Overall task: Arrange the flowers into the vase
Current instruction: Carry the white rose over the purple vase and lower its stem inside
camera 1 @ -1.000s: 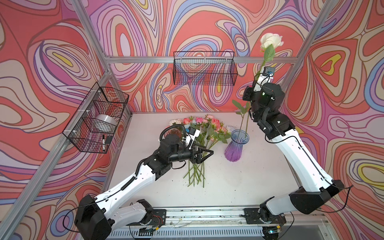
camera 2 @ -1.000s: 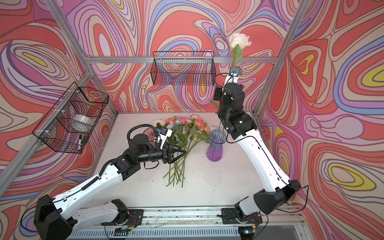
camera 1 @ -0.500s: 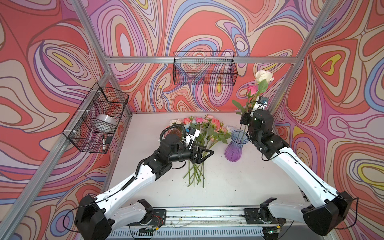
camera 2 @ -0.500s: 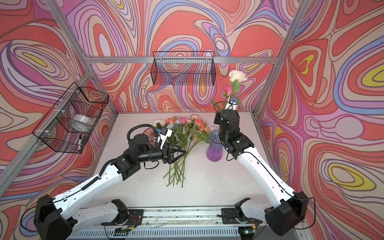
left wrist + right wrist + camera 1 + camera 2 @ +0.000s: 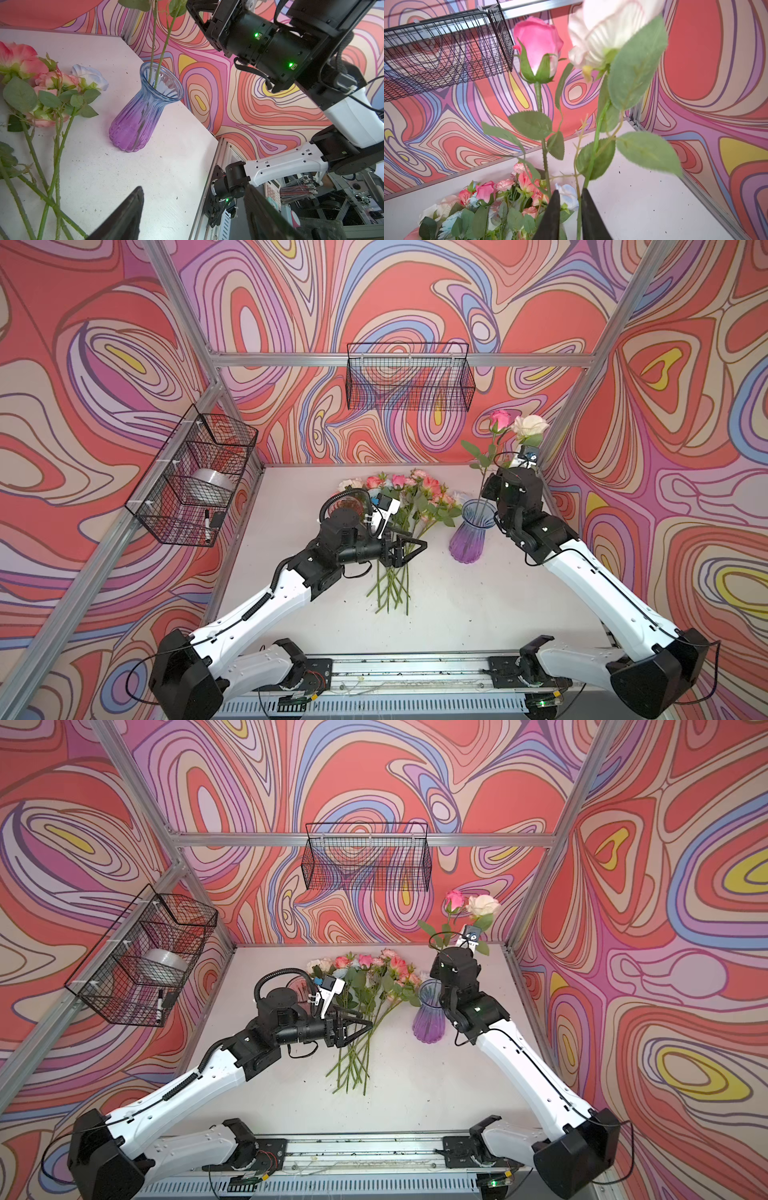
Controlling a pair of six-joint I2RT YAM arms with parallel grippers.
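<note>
Top views, change: the white rose [image 5: 528, 426] [image 5: 482, 905] is seen far lower than a second ago, when it was held high above the back rail. Its head now sits just beside the pink rose [image 5: 500, 418] [image 5: 455, 898], at that rose's 3 o'clock. The right arm has been folded down with it, while the left arm is unmoved.
Top views, right tool: the right tool [image 5: 490, 489] [image 5: 437, 969] is placed above the vase [image 5: 467, 531] [image 5: 430, 1015], toward its 1 o'clock. Its jaws cannot be read from here.
Top views, left tool: the left tool [image 5: 415, 549] [image 5: 361, 1029] is spread open over the stems of the flowers [image 5: 409, 497] [image 5: 374, 977].
Top views, flowers: a bunch is laid flat, heads toward 12 o'clock and stem ends toward 6 o'clock. The vase is found near it, at its 3 o'clock.
Left wrist, vase: the vase [image 5: 143, 116] is stood upright, blue glass fading to purple, with two green stems inside. The bunch [image 5: 47, 93] lies beside it. The left tool [image 5: 193, 187] is shown with its jaws wide apart.
Right wrist, right tool: the jaws of the right tool [image 5: 570, 193] are narrowly parted, with the white rose's [image 5: 604, 31] stem in the gap. The pink rose [image 5: 537, 45] is stood alongside it.
Table: the table [image 5: 478, 614] [image 5: 104, 176] is white and speckled with dark crumbs.
Room: swirled walls [image 5: 124, 364] are set in an aluminium frame [image 5: 291, 360]. A back basket [image 5: 409, 381] is hung at 12 o'clock. A side basket [image 5: 195, 481] at 9 o'clock holds a tape roll [image 5: 210, 487] and a marker [image 5: 206, 526].
</note>
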